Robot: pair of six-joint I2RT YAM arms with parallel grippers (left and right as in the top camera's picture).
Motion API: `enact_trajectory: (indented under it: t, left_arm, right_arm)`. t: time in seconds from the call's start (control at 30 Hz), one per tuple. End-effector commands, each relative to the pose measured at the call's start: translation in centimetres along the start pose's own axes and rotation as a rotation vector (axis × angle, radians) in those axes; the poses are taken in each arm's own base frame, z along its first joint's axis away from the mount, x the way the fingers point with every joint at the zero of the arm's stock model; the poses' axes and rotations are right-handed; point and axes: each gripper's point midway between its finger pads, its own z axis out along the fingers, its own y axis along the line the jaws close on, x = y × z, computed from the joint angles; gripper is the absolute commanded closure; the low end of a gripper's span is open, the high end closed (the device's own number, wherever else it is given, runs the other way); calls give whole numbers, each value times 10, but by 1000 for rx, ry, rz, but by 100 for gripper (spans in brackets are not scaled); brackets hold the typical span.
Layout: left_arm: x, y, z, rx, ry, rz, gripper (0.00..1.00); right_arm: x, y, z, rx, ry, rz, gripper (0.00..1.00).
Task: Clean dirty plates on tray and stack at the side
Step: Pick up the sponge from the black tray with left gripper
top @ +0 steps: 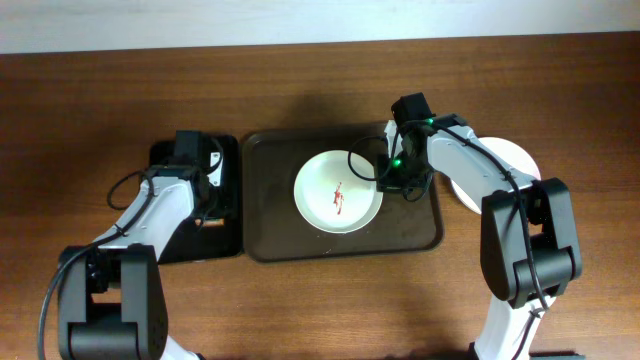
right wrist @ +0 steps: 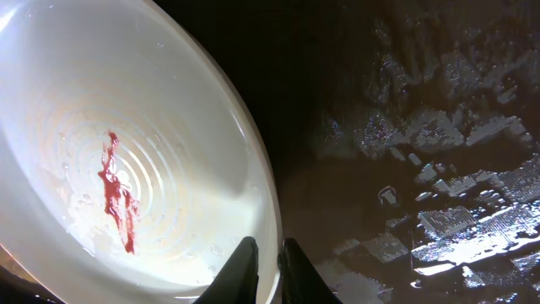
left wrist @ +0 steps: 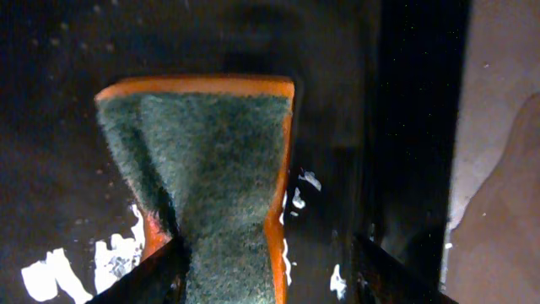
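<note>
A white plate (top: 338, 192) with a red sauce smear sits in the middle of the dark brown tray (top: 270, 230). In the right wrist view the plate (right wrist: 126, 152) fills the left and the smear (right wrist: 118, 192) lies near its centre. My right gripper (top: 393, 183) (right wrist: 268, 247) is shut on the plate's right rim, one finger inside and one outside. Another white plate (top: 512, 158) lies on the table right of the tray, partly hidden by the right arm. My left gripper (top: 208, 200) (left wrist: 266, 253) is open, its jaws either side of a sponge (left wrist: 211, 169).
The sponge has a green scouring top and orange body and lies on the smaller black tray (top: 200, 243) left of the brown tray. White specks dot that tray (left wrist: 51, 127). The brown tray's floor (right wrist: 422, 169) looks wet. Wooden table (top: 330, 310) surrounds both.
</note>
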Motion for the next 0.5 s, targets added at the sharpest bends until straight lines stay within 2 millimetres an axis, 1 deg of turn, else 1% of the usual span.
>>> enact_trajectory:
  t: [0.0,0.07,0.1,0.13,0.17,0.2,0.23,0.27,0.4,0.47]
  left_arm:
    - [6,7,6,-29,-13,6,59]
    - [4,6,6,-29,-22,6,81]
    - [2,6,6,-29,-28,6,90]
    - [-4,6,2,-28,-41,6,62]
    - [-7,6,-2,-27,-51,6,62]
    - [-16,7,-10,-38,-83,6,59]
    - [-20,11,-17,-62,-108,4,59]
    - [-22,14,-20,-80,-117,3,54]
    - [-18,15,-19,-84,-104,4,48]
    - [-12,15,-13,-85,-87,4,49]
  right_arm:
    - [-1,1,1,11,-3,0,88]
    - [-1,1,1,11,-3,0,88]
    - [-1,1,1,11,-3,0,87]
    - [-1,1,1,11,-3,0,87]
    - [-1,1,1,11,-3,0,87]
    - [-1,1,1,11,-3,0,87]
    - [-1,1,1,11,-3,0,88]
    - [-1,1,1,11,-3,0,87]
    - [-1,1,1,11,-1,0,87]
    - [0,1,1,11,0,1,88]
